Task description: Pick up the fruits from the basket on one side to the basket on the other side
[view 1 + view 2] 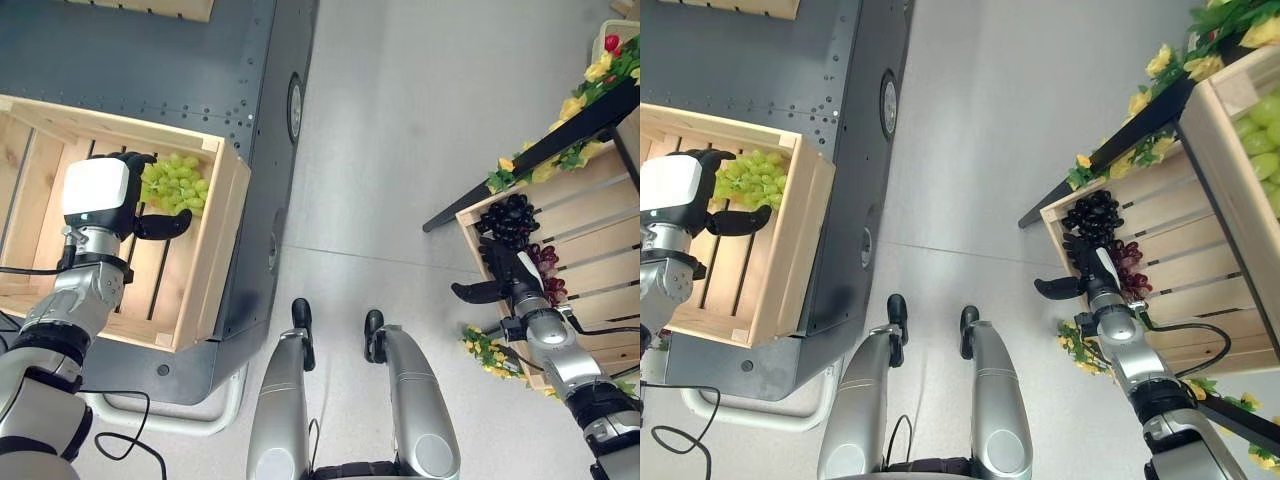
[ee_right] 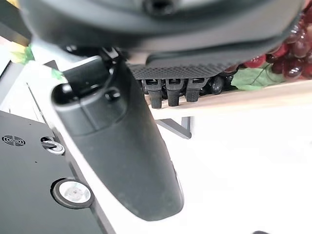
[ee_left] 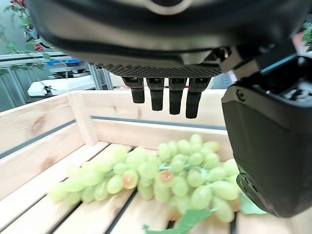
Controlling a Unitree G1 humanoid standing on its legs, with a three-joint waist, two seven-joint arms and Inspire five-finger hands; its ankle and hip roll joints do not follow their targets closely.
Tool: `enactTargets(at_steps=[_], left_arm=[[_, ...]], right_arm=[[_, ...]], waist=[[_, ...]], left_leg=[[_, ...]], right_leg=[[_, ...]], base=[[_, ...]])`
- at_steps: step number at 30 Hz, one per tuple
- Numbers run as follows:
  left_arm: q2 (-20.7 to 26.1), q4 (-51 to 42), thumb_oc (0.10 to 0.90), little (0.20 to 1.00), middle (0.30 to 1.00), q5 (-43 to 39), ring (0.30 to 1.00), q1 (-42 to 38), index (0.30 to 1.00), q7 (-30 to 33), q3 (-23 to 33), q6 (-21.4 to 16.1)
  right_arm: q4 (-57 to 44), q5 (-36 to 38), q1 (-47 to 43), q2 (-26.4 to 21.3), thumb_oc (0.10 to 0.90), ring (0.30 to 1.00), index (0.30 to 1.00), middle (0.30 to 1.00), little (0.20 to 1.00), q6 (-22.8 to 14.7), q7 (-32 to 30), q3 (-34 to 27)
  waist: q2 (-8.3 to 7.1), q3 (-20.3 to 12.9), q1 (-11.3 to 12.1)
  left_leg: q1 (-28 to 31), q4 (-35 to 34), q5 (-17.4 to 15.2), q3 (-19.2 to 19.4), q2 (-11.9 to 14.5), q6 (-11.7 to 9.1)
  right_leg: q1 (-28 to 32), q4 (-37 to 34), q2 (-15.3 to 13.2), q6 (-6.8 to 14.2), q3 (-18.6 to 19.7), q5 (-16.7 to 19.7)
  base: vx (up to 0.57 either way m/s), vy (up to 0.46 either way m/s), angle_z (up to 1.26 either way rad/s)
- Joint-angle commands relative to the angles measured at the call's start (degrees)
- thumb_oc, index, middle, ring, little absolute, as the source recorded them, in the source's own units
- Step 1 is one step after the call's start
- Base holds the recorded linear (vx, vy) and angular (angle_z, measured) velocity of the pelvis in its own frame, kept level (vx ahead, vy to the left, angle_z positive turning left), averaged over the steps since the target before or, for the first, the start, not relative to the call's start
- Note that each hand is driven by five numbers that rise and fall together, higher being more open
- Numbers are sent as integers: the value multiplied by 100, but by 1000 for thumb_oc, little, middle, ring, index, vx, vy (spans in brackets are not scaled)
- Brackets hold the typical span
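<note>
The green grapes (image 1: pixel 175 184) lie on the slats in the upper right corner of the left crate (image 1: pixel 205 262), at the middle left of the frame. The left hand (image 1: pixel 120 200) hangs just above them with straight fingers (image 3: pixel 157 97) and the thumb spread out; it holds nothing. At the middle right of the frame, the dark grapes (image 1: pixel 510 218) and the red grapes (image 1: pixel 548 272) lie in the right crate (image 1: pixel 590 215). The right hand (image 1: pixel 505 270) is at the left edge of this crate, fingers straight, thumb out to the side, nothing in it. Yellow flowers (image 1: pixel 572 108) line the black shelf (image 1: pixel 560 140) above. Grey floor (image 1: pixel 400 150) lies between the crates.
</note>
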Motion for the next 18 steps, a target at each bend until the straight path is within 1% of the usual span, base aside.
enactTargets(at_steps=[1,6,9,13,14,15,16,18], left_arm=[[308,3,800,900,900,38,900,-580,900,198,158,321],[344,57,800,900,900,-3,900,-808,900,225,54,523],[348,82,800,900,900,5,900,-897,900,236,0,575],[337,160,800,900,900,77,900,-1197,900,206,-178,647],[349,162,800,900,900,79,900,-1275,900,203,-175,649],[338,185,800,900,900,145,900,-1407,900,131,-270,670],[326,213,800,900,900,247,900,-1477,900,70,-389,706],[335,240,800,900,900,358,900,-1606,900,-18,-497,775]], right_arm=[[-194,221,-206,-413,800,900,900,900,900,-405,44,-35],[-203,290,-213,-394,800,900,900,900,900,-375,68,17],[-170,314,-219,-353,800,900,900,900,900,-414,50,40],[-145,349,-316,-329,800,900,900,900,900,-424,66,92],[-139,350,-379,-334,800,900,900,900,900,-430,67,72],[-105,371,-414,-328,800,900,900,900,900,-459,72,92],[-86,387,-410,-316,800,900,900,900,900,-471,59,141],[-99,409,-449,-322,800,900,900,900,900,-453,47,152]], waist=[[29,-84,-46],[-15,-84,-27],[-35,-84,-22],[-101,-84,-25],[-110,-84,-30],[-139,-84,-32],[-155,-84,-36],[-178,-84,-39]], left_leg=[[203,607,-1073,502,-309,338],[99,615,-1061,491,-296,345],[69,612,-1051,483,-293,344],[3,584,-1035,488,-275,343],[-138,577,-929,527,-264,382],[-150,560,-930,518,-256,388],[-50,554,-1014,476,-258,356],[-73,537,-1009,473,-255,356]], right_leg=[[276,-847,203,-15,-182,549],[174,-823,190,-2,-211,566],[147,-823,193,5,-215,577],[85,-853,199,12,-216,604],[-51,-871,189,-38,-244,698],[-64,-886,194,-32,-253,709],[36,-890,213,20,-231,649],[19,-915,223,29,-236,669]], base=[[-13,12,3],[-8,11,5],[-3,3,2],[-17,1,2],[-64,-3,4],[0,0,0],[46,7,5],[-5,2,6]])
